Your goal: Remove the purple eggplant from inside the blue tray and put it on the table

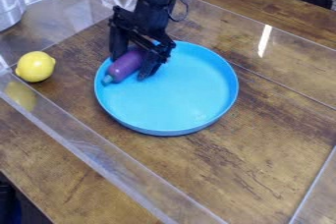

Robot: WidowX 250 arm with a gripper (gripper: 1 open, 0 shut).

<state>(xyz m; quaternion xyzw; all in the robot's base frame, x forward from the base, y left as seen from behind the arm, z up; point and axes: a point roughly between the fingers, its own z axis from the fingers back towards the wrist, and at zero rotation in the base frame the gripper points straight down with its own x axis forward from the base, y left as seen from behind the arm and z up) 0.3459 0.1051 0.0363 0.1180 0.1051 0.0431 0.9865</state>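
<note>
The purple eggplant (125,67) lies slanted inside the blue tray (182,95) near its left rim, its stem end pointing to the lower left. My gripper (137,59) comes down on it from above, with a dark finger on each side of it. The jaws look open around the eggplant, standing wider apart than before. The arm above hides the eggplant's upper end. The tray rests on the brown wooden table (256,174).
A yellow lemon (35,67) sits on the table at the far left, well apart from the tray. A glossy clear sheet covers the wood, and its edge runs diagonally from the lower left. Pale objects stand at the back left corner.
</note>
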